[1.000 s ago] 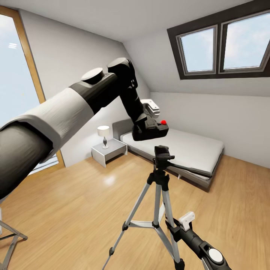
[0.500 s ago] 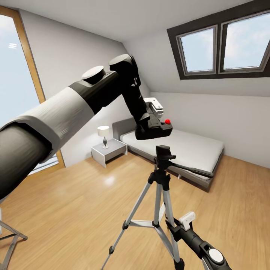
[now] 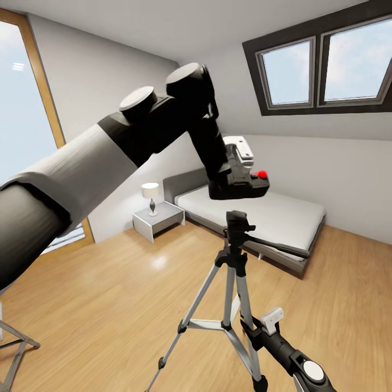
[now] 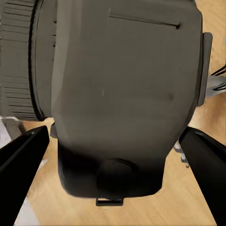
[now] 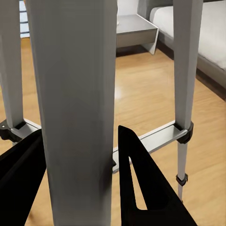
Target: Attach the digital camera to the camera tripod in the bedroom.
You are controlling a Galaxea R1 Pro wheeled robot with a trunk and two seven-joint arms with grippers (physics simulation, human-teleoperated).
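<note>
— Holding the digital camera (image 3: 239,184), is the left gripper (image 3: 238,163)?
— Yes, clamped; open air separates it from the camera tripod (image 3: 235,256) head below.
— Right gripper (image 5: 77,188)?
— Closed around a silver tripod leg.

grey bed (image 3: 272,218), nightstand (image 3: 158,219), lamp (image 3: 150,193), skylights (image 3: 321,68)

No readable text, label, brand, number or sign appears anywhere. The digital camera (image 3: 239,184) shows plain dark faces with only a red button, and its body in the left wrist view bears no lettering. The camera tripod (image 3: 233,272) legs are bare metal.
</note>
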